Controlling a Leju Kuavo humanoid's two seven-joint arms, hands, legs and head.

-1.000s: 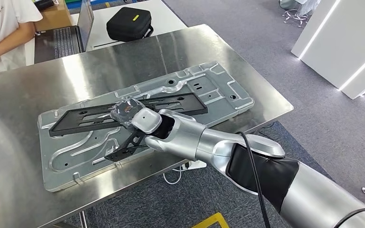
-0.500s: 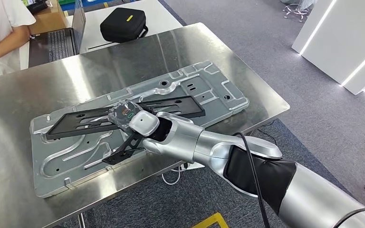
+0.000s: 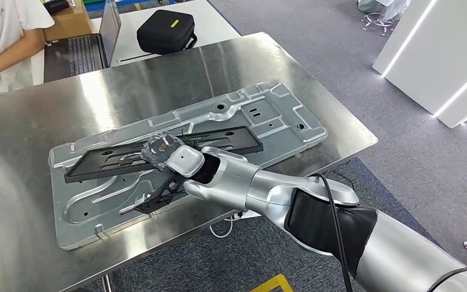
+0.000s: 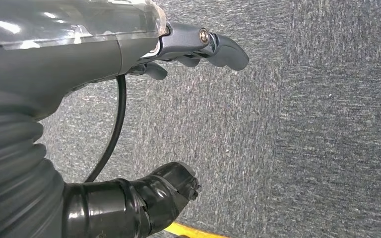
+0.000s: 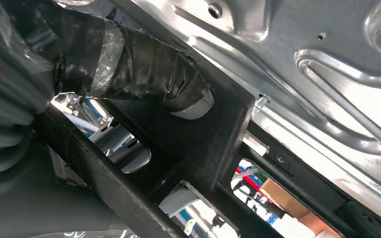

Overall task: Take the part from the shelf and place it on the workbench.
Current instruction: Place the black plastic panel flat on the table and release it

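The black frame part (image 3: 225, 135) is a long slotted bar. It lies low across the silver stamped panel (image 3: 280, 121) on the steel workbench (image 3: 48, 109). My right hand (image 3: 179, 159) grips the part near its middle. In the right wrist view the taped thumb (image 5: 149, 74) presses on the black part (image 5: 218, 129), with the panel (image 5: 327, 64) close behind it. Whether the part touches the panel I cannot tell. My left hand (image 4: 129, 49) hangs over grey carpet, fingers apart, holding nothing.
A person (image 3: 6, 36) sits at the workbench's far left corner beside a laptop (image 3: 76, 52). A black zip case (image 3: 165, 30) lies on a white table behind. White units (image 3: 438, 55) stand at the right across the carpet.
The camera swayed a little. My right hand and the black part have sunk slightly toward the panel, and the bar's left end has come a bit nearer the front.
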